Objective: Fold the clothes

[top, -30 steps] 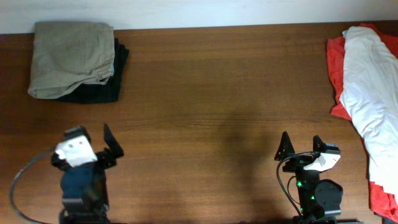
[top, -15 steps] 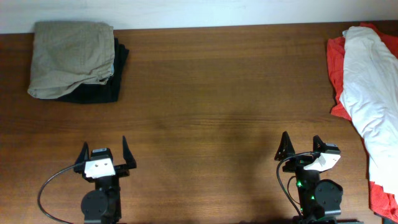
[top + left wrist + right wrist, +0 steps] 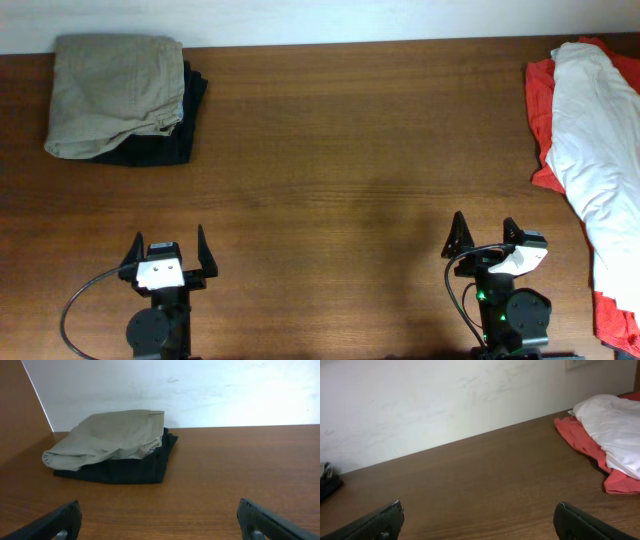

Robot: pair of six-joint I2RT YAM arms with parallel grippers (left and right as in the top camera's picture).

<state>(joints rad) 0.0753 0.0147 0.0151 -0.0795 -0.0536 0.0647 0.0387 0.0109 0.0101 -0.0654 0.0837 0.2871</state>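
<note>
The trousers [image 3: 115, 90] lie as a folded, roughly square bundle on the black garment [image 3: 172, 148], covering all but its right and near edges. The left arm [image 3: 160, 305] is raised above the desk [image 3: 340, 150], straight nearward of that garment and well apart, with its jaws spread and facing it. The right arm [image 3: 510, 305], jaws also spread, is far off to the garment's right, so the left is nearer.

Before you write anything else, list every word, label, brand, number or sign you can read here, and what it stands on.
No readable text anywhere in these views.
Khaki trousers, black garment, white garment, red garment: no print or label showing.
Wall: faint scuffs only, no letters.
</note>
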